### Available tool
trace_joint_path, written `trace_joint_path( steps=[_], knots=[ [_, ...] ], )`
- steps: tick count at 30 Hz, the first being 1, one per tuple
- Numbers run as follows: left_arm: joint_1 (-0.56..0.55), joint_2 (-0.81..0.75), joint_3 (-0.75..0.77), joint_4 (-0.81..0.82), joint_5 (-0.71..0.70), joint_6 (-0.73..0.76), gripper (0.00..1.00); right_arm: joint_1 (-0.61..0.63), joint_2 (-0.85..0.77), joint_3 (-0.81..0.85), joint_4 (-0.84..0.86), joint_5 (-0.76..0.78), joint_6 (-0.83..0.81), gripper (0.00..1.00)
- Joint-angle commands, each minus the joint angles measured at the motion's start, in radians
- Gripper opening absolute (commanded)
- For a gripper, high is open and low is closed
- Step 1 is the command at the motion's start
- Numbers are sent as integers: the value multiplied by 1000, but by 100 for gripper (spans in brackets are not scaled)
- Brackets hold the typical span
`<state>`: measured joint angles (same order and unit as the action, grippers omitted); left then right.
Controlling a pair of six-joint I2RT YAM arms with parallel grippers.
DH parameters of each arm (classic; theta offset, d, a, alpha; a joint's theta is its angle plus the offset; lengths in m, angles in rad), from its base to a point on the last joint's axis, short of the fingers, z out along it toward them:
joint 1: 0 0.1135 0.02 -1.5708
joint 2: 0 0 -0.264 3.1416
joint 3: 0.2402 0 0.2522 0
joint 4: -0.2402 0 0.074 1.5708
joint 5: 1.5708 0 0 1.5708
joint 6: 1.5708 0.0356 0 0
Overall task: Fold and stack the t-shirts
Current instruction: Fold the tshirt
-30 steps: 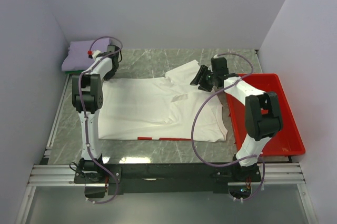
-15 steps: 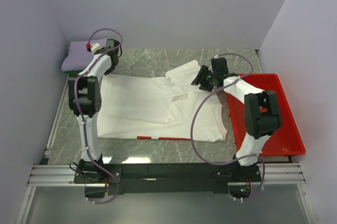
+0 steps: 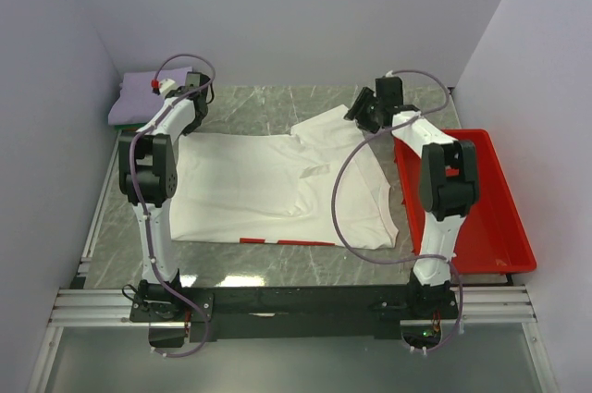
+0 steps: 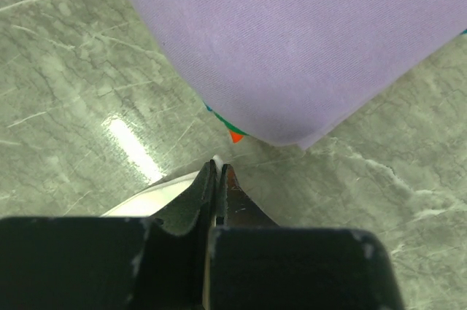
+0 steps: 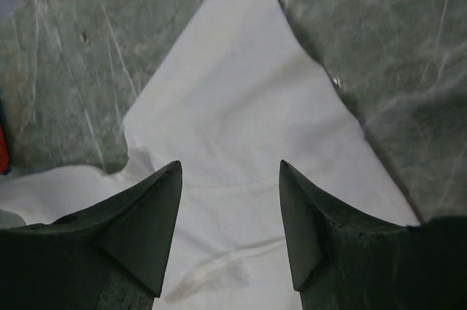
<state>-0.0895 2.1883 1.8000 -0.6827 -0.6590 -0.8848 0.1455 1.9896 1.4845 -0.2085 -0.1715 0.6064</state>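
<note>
Jaws of the left gripper [image 4: 217, 166] pinch an edge of the white t-shirt [image 3: 259, 185], upper left. Right gripper [image 5: 230, 169] hangs spread over its sleeve.

Lavender tee [image 4: 292, 40] cropped, lower tees [image 4: 235, 136] mostly hidden

The left arm [image 3: 148, 166] reaches far out to eleven o'clock, and the left gripper [image 3: 196, 99] is pinched tight. The right arm [image 3: 445, 180] stretches to one o'clock, and the right gripper [image 5: 230, 169] is spread wide.
</note>
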Motion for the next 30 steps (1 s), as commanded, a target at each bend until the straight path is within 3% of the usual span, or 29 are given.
trace_joint_path(
  steps=[1, 10, 30],
  knots=[
    [-1, -50, -16, 37, 9, 9, 1, -11, 55, 123, -20, 92, 10, 63],
    [-1, -47, -19, 52, 25, 18, 1, -12, 227, 347, -136, 170, 61, 58],
    [0, -47, -54, 87, 44, 23, 1, -9, 357, 436, -163, 175, 70, 51]
  ],
)
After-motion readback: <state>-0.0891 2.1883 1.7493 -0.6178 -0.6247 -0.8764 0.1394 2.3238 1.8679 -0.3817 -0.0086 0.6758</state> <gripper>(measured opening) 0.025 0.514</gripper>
